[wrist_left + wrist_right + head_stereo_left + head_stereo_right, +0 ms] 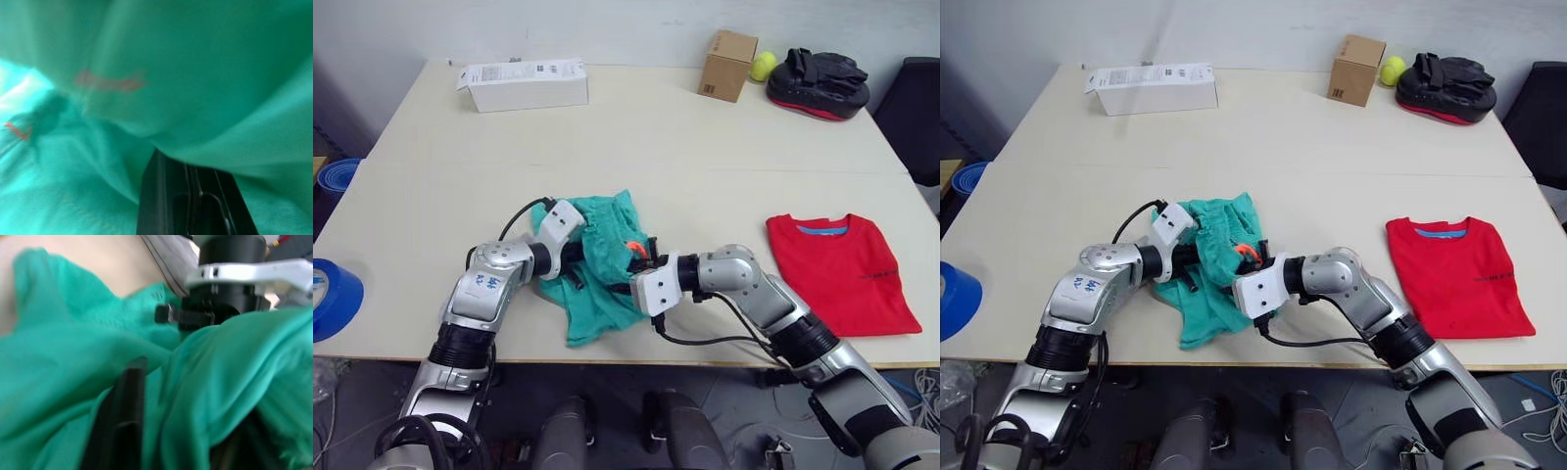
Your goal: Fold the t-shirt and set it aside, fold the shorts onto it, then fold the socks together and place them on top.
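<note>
1. Left eye view puts the teal-green cloth shorts (597, 269) bunched in a heap near the front edge of the pale desk (636, 137), with both arms buried in them from opposite sides.
2. Your left gripper (576, 266) and right gripper (641, 262) both have cloth draped over the fingers; the right claw is opening, and you cannot tell from any view whether the left claw is pinching fabric or merely pushed into it. If you lift now on that assumption, one side may slip out and the shorts will drop in a worse tangle.
3. The two grippers sit very close together inside the heap. Pulling them apart could snag a finger in the waistband, or the wrists could knock each other.
4. The lower fold of the shorts lies just beside the front edge; a drag toward you could send them off the desk.
5. The bright red short-sleeved cloth t-shirt (840, 269) lies folded flat near the right edge, well apart from the shorts. A careless carry across could rumple it or push it over that edge.
</note>
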You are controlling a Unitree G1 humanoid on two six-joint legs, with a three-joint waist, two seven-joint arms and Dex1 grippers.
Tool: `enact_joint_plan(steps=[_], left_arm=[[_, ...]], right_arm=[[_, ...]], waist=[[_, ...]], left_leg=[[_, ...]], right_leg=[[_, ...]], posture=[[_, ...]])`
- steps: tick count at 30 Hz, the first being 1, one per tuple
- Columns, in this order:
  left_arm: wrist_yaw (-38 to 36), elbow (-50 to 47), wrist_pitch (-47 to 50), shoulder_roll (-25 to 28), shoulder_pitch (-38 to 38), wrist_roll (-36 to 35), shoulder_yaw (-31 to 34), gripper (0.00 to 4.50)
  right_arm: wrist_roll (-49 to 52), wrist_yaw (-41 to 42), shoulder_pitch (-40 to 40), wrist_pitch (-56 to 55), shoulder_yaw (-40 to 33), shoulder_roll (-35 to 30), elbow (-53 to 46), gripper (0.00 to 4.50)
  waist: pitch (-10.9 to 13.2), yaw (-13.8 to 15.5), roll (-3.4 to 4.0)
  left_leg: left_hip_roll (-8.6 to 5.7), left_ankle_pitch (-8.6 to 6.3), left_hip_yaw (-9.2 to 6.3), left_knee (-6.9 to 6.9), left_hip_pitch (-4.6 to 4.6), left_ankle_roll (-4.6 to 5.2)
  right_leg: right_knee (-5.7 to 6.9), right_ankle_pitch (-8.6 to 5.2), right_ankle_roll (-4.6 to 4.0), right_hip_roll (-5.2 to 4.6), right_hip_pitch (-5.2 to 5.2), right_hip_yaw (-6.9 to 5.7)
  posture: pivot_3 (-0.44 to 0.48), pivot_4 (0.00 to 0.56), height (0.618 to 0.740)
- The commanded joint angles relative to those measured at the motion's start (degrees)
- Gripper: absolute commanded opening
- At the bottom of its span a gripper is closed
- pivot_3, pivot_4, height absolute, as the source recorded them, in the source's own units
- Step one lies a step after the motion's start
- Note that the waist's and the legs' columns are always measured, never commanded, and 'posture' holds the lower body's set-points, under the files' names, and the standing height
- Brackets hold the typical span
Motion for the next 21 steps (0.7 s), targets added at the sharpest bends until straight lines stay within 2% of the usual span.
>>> enact_joint_plan(steps=[1, 6, 11, 13, 16, 20, 21], left_arm=[[-0.4, -1.1, -1.2, 2.3, 0.9, -0.8, 1.7, 0.00], [-2.8, -5.1, 0.9, 8.2, 3.9, -3.9, 6.5, 0.00], [-7.8, -11.4, 2.9, 16.2, 9.7, -8.8, 12.3, 0.00], [-9.0, -13.6, 3.1, 18.3, 10.9, -10.6, 14.0, 0.00], [-9.9, -15.4, 4.3, 19.2, 8.4, -13.9, 15.2, 0.00], [-11.7, -15.9, 3.5, 19.6, 1.2, -14.9, 11.7, 0.00], [-12.7, -15.6, 2.7, 19.7, -0.9, -14.5, 10.0, 0.00]], right_arm=[[7.5, 6.0, 1.1, -2.7, -2.1, -2.2, -5.4, 2.82], [17.6, 13.7, 3.4, 3.9, -4.3, -6.9, -13.0, 4.45], [25.0, 13.6, 2.0, 16.7, -11.0, -9.8, -15.8, 4.45], [24.8, 12.0, 0.6, 20.2, -13.6, -10.1, -13.2, 4.45], [22.7, 10.6, -0.9, 22.5, -15.7, -10.0, -8.3, 4.45], [20.9, 9.9, -1.2, 22.8, -16.2, -8.9, -5.0, 3.61], [20.4, 10.0, -0.9, 22.4, -15.9, -8.7, -4.8, 3.25]], waist=[[0.0, 0.0, 0.00], [0.0, -0.2, 0.01], [0.0, -0.2, 0.02], [0.0, -0.1, 0.03], [0.0, 0.3, 0.03], [0.0, 0.2, 0.03], [0.0, 0.1, 0.03]], left_leg=[[0.00, -0.02, 0.00, 0.00, 0.00, -0.01], [0.03, -0.09, -0.01, -0.07, 0.05, -0.03], [0.07, -0.22, -0.02, -0.30, 0.09, -0.25], [0.05, -0.22, -0.05, -0.39, 0.13, -0.25], [0.02, -0.19, -0.09, -0.54, 0.13, -0.23], [-0.02, -0.15, -0.11, -0.64, 0.07, -0.21], [-0.04, -0.13, -0.06, -0.69, 0.06, -0.19]], right_leg=[[-0.01, 0.00, 0.00, 0.00, 0.00, 0.00], [-0.03, -0.02, -0.03, -0.01, 0.01, 0.02], [-0.03, -0.08, -0.17, -0.06, -0.06, -0.01], [-0.07, -0.10, -0.25, -0.10, -0.07, -0.04], [-0.14, -0.10, -0.42, -0.16, -0.09, -0.12], [-0.25, -0.13, -0.53, -0.22, -0.08, -0.25], [-0.26, -0.12, -0.51, -0.23, -0.09, -0.25]], posture=[[0.000, 0.150, 0.740], [0.000, 0.150, 0.740], [0.000, 0.150, 0.740], [0.000, 0.150, 0.740], [0.000, 0.150, 0.740], [0.000, 0.150, 0.740], [0.000, 0.150, 0.740]])
